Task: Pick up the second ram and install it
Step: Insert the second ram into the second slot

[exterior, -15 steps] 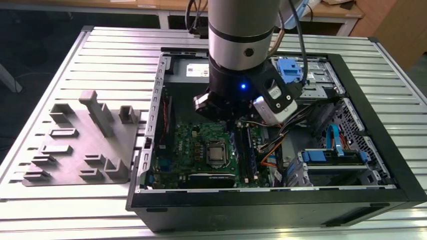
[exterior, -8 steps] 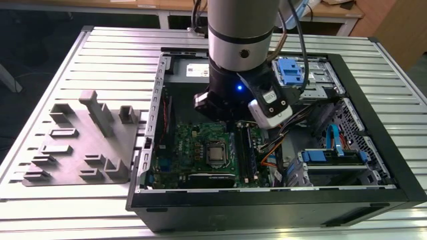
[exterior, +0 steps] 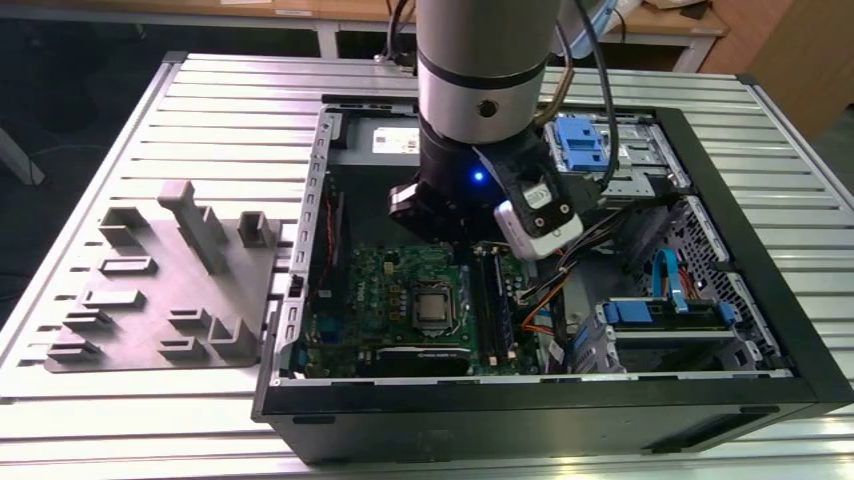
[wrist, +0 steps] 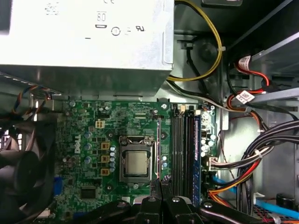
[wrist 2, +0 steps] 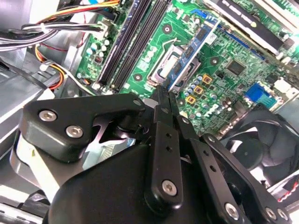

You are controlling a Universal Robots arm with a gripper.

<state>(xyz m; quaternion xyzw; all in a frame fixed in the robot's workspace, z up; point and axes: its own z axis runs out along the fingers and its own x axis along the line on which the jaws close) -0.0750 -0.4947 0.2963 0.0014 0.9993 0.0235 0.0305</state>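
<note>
The second ram (wrist: 158, 149) sits pinched edge-on between the clenched fingertips of the end effector (wrist: 159, 184). In the second wrist view its chip-studded face (wrist 2: 194, 51) stretches away from the closed tips (wrist 2: 162, 95). It hangs over the green motherboard (wrist: 93, 140), lined up along the processor socket's (wrist: 136, 161) edge and parallel to the memory slots (wrist: 183, 149) just beside it, not seated in them. A black fan (wrist: 18, 172) lies beyond the socket, and bundled cables (wrist: 243, 172) lie beyond the slots. In the exterior view the arm (exterior: 481, 60) reaches down into the open computer case (exterior: 747, 390), which lies on the ribbed counter (exterior: 200, 110). A grey fixture block (exterior: 160, 300) stands at the exterior view's left.
</note>
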